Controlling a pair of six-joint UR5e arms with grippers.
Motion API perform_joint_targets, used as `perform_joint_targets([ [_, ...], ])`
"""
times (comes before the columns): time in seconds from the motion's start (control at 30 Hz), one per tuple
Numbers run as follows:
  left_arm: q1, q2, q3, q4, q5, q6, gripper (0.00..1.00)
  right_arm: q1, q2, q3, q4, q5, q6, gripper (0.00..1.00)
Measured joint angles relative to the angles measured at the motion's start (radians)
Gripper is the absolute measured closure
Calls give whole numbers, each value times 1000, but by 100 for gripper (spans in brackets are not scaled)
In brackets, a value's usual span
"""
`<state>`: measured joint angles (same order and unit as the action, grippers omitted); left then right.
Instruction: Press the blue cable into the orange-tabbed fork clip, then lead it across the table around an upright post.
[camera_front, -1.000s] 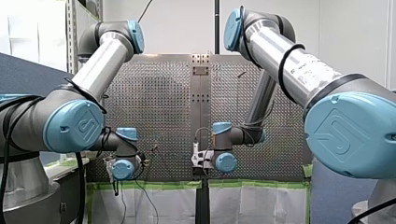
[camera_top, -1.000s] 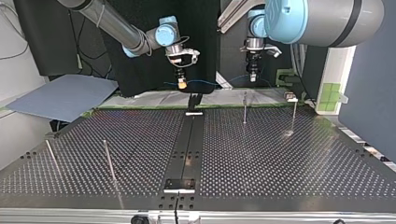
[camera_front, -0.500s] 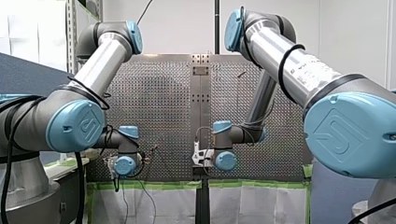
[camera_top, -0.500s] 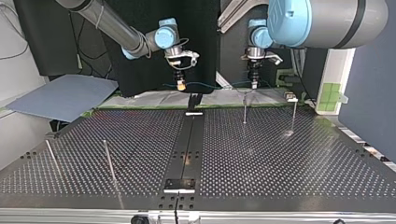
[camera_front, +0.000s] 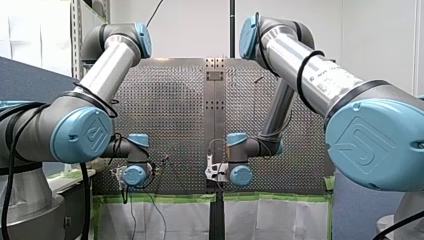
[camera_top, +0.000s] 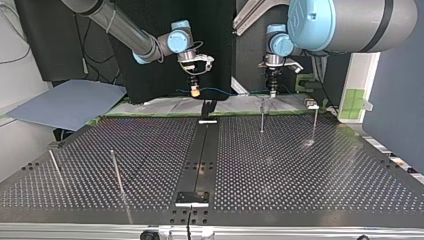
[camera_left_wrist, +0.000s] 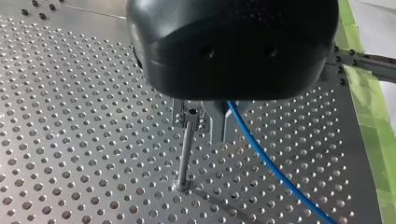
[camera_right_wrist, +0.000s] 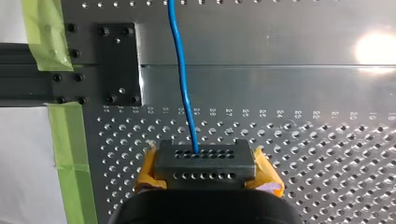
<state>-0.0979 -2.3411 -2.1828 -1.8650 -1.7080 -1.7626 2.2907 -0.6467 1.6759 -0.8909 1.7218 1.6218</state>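
white wall (camera_front: 190, 25), metal shelving (camera_front: 76, 35), black backdrop (camera_top: 60, 45)

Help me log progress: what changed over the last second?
In the top view my left gripper sank a little toward the upright post, drifting to the view's right; my right gripper barely dipped. Both still hold the blue cable stretched between them. Nothing on the table moved.

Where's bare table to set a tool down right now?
Widest bare patch: the perforated table at the top view's right, between the black centre rail and the edge, nearer the camera than the two far posts. Crowded: the far edge, where my left claw and my right claw hold the blue cable.
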Motion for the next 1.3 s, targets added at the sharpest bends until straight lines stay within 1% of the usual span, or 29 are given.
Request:
perform_joint_targets([
  [0.17, 1, 0, 11, -14, 0, 2, 100, -2, 8, -12, -6, -9, 6, 100],
  [0.4, 2, 0, 29, -46, 0, 13, 100, -7, 10, -26, -4, -13, 3, 100],
  [0.93, 18, 0, 97, -130, 0, 11, 100, -8, 15, -37, -19, -11, 1, 100],
  [1.03, 22, 0, 106, -139, 0, 7, 100, -9, 24, -39, -22, -10, -2, 100],
  [1.1, 25, 0, 111, -146, 2, 3, 100, -10, 40, -48, -22, -11, -5, 100],
  [1.2, 29, 0, 119, -158, 11, -4, 100, -11, 63, -60, -14, -12, -6, 100],
  [1.3, 35, 0, 127, -170, 19, -10, 100, -12, 75, -72, -8, -13, -6, 100],
])
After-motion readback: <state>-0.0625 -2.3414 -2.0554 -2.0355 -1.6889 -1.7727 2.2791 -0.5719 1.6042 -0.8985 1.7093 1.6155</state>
